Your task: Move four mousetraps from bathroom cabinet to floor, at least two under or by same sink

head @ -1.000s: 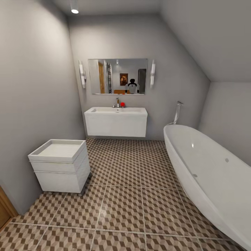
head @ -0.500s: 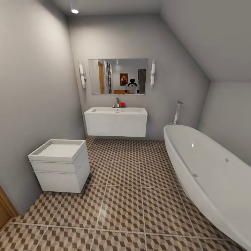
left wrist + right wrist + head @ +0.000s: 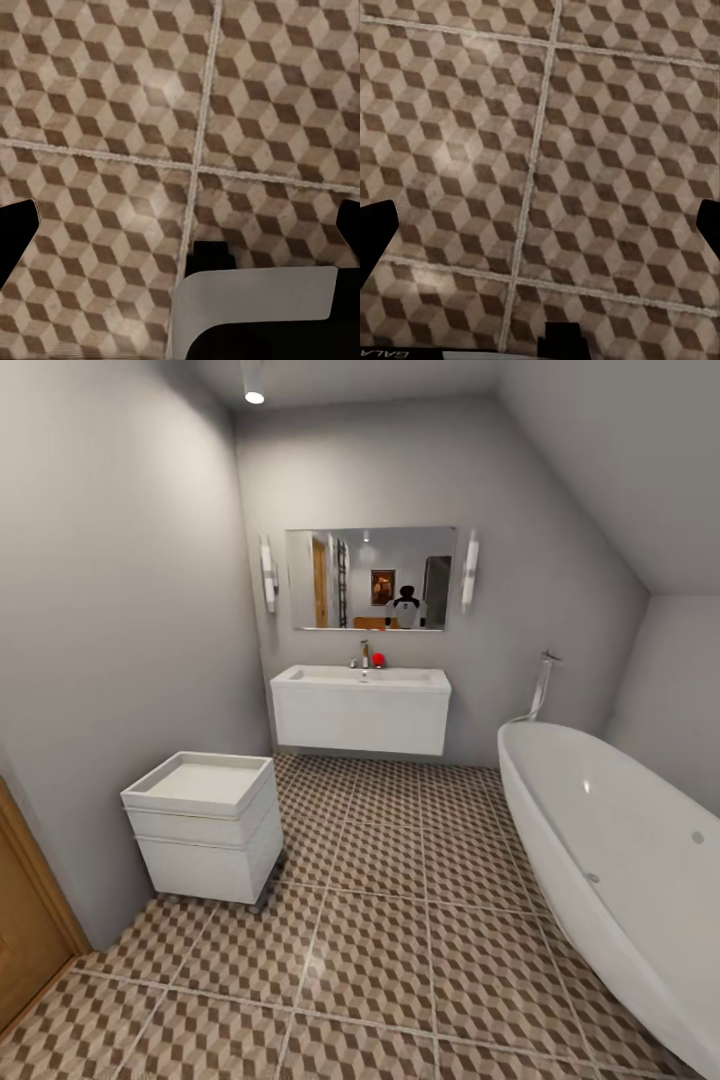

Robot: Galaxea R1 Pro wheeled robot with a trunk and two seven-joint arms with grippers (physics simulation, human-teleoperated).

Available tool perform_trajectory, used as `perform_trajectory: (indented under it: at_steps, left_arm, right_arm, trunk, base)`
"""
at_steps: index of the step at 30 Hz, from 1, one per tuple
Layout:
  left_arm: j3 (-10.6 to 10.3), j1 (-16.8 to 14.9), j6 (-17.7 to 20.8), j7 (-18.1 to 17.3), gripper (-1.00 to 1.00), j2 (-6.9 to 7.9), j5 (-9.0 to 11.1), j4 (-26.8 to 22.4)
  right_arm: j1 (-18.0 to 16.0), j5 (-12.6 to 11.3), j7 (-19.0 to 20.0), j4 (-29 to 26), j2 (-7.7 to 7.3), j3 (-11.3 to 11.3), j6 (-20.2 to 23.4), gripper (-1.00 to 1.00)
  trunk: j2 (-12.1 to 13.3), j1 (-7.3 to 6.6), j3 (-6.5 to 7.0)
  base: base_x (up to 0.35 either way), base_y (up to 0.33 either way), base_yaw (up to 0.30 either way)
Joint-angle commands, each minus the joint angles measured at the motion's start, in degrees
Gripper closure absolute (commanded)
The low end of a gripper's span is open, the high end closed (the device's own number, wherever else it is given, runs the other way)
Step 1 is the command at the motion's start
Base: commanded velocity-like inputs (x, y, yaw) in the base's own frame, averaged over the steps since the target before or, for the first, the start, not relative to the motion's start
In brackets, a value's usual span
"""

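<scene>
The bathroom floor (image 3: 380, 950), tiled in a brown and beige cube pattern, spreads out ahead of me. At the far wall the white sink (image 3: 362, 678) sits on its wall-hung vanity (image 3: 360, 718), with open floor beneath it. The mousetraps and the cabinet are out of view. In the left wrist view my left gripper (image 3: 180, 232) is open above bare tiles, its dark fingertips (image 3: 15, 240) far apart. My right gripper (image 3: 540, 225) is likewise open over the tiles, with nothing between its fingertips (image 3: 375, 232).
A low white drawer unit (image 3: 205, 825) stands against the left wall. A white bathtub (image 3: 620, 860) fills the right side. An orange-brown wooden panel (image 3: 25, 930) edges the lower left. A mirror (image 3: 370, 578) hangs above the sink, and a small red object (image 3: 378, 659) sits by the tap.
The whole head view has shifted, so the camera moved: sink, drawer unit and tub now sit further right, and more of the wooden panel shows at lower left.
</scene>
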Motion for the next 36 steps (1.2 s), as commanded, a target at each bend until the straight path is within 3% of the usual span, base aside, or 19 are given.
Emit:
perform_trajectory:
  at_steps: [1, 36]
  left_arm:
    - [0.0, 0.0, 0.3, 0.0, -1.00, 0.00, 0.0, -0.1]
    - [-0.1, 0.0, 0.3, 0.0, -1.00, 0.00, -0.2, 0.1]
  right_arm:
    - [0.0, 0.0, 0.2, 0.0, -0.03, 0.0, -0.2, -1.00]
    - [0.0, 0.0, 0.0, 0.2, -0.09, 0.0, -0.3, -1.00]
  trunk:
    - [0.0, 0.00, -0.06]
    - [0.0, 0.00, -0.06]
  base:
    - [0.000, 0.000, 0.280]
    - [0.000, 0.000, 0.285]
